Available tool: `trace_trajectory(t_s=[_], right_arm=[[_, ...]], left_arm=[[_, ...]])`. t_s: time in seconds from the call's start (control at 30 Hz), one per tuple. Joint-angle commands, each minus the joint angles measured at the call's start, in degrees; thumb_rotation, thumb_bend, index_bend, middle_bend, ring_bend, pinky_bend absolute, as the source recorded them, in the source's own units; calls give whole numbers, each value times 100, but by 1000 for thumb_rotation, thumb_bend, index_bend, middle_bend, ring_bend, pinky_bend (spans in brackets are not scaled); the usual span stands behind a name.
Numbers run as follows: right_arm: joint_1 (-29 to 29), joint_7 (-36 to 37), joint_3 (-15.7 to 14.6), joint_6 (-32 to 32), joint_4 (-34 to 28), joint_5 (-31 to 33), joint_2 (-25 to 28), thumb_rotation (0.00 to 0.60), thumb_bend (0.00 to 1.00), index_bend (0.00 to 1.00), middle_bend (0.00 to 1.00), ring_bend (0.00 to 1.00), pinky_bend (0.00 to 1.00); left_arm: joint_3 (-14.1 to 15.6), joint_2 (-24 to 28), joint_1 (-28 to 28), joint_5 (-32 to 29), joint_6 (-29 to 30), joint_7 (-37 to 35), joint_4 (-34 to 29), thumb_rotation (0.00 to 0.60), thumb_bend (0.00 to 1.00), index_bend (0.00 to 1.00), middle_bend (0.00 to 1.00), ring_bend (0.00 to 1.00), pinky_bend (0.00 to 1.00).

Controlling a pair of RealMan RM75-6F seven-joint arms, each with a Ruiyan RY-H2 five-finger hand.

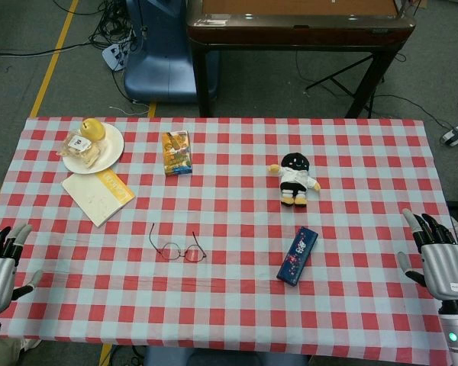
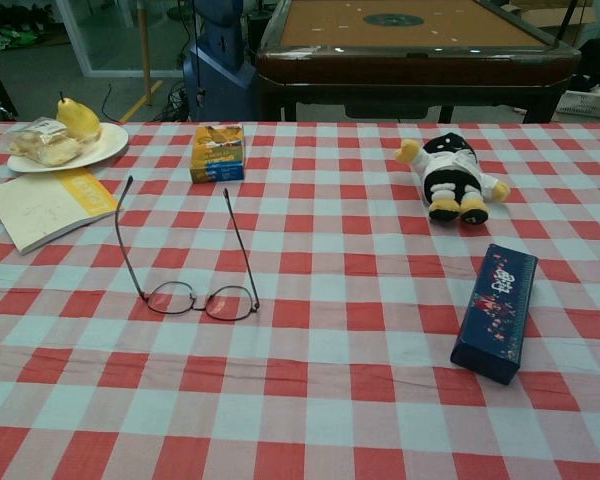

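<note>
Head view: two metal-grey hands hover at the near corners of a red-and-white checked cloth (image 1: 237,191), both holding nothing.

Left hand (image 1: 1,263) hovers with fingers apart and extended, touching no object; right hand (image 1: 441,259) is likewise spread and empty at the opposite edge. On the left hand's side are thin wire-rimmed glasses (image 1: 177,248), arms unfolded, lying flat near the middle front. Nearest the right hand is a long, dark blue rectangular box (image 1: 298,255) with a printed pattern, lying at an angle. Farther back sit a soft plush doll (image 1: 295,178), a small yellow carton (image 1: 176,152), a pale notebook with a yellow band (image 1: 98,195), and a round white plate (image 1: 111,152) carrying a smooth yellow pear (image 1: 93,128) and plastic-wrapped bread (image 1: 79,152).
</note>
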Motion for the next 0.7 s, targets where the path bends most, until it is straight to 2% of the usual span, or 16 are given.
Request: trace_trajectory(t_s=[0.03,0.33,0.43,0.5,0.57,0.7], right_arm=[[-1,0,-1,7,1,-9,6,600,356,0,152,101,190],[-69,20,26,160,-54,-27,54,600,356,0,152,101,190],[-70,39,57,196,-84,-30,93,600,356,0,152,101,189],[-67,30,87,220,-92,-21,115,600,356,0,152,101,190],[-54,20,130,243,-105,-9,139,600,356,0,152,101,190],[-25,-36,187,284,-148,-38,193,600,356,0,152,101,190]], left_arm=[[-1,-12,-3,4,1,0,11,600,300,0,0,0,59],[-30,-14,-60,56,-43,-185,91,600,299,0,0,4,59],[-36,4,-138,99,-145,-240,152,600,299,0,2,74,79],[-53,14,-218,135,-228,-221,213,600,299,0,43,159,179],[-84,-18,-312,157,-321,-232,299,600,299,0,151,262,315],[-110,-106,-504,221,-525,-188,472,600,300,0,322,416,481]])
